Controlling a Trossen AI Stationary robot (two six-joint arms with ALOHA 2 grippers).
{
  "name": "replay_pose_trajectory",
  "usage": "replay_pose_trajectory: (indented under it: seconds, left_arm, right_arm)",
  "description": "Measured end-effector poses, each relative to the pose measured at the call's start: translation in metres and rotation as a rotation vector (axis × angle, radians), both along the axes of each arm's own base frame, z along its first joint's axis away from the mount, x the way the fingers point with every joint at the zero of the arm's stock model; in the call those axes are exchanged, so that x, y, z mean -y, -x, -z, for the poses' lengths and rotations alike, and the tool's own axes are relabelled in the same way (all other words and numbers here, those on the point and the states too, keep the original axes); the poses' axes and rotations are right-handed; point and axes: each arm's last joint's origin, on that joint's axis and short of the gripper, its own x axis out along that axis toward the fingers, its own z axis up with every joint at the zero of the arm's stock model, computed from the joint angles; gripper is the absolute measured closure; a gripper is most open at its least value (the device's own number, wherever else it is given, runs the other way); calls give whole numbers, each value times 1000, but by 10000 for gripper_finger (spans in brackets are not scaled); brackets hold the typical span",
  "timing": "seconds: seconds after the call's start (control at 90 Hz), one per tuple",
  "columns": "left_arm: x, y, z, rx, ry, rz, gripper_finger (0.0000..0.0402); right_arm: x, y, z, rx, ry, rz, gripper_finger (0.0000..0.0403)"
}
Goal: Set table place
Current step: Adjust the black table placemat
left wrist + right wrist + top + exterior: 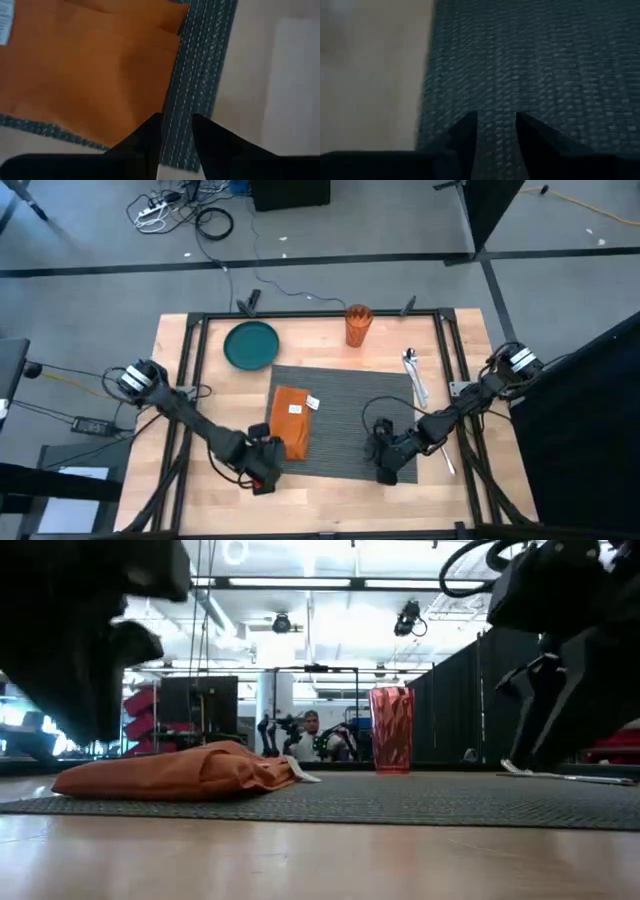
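The dark grey ribbed placemat [350, 415] lies flat on the wooden table [330, 500]. A folded orange napkin [291, 420] rests on its left part. My left gripper [262, 470] hovers over the placemat's near left corner [200, 75], fingers a little apart with nothing between them. My right gripper [385, 465] hovers over the placemat's near edge [530, 60] toward the right, its fingers also slightly apart. In the low view both grippers stand above the mat [400, 802].
A teal plate [251, 345] sits on the table beyond the mat's far left corner. A red ribbed cup [358, 325] stands at the far edge. Cutlery [413, 375] lies by the mat's far right corner. Bare wood runs along the near edge.
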Motion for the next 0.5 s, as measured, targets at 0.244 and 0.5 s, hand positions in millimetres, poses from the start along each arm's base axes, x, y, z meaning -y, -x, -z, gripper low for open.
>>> replay_pose_trajectory:
  seconds: [0.244, 0.5]
  left_arm:
    - [15, -6, 30, -24, -2, -4, 308]
    - [34, 5, 35, 2, 38, -91, 308]
  right_arm:
    - [-2, 11, 17, -134, 39, 43, 290]
    - [-1, 9, 18, -125, 94, 2, 290]
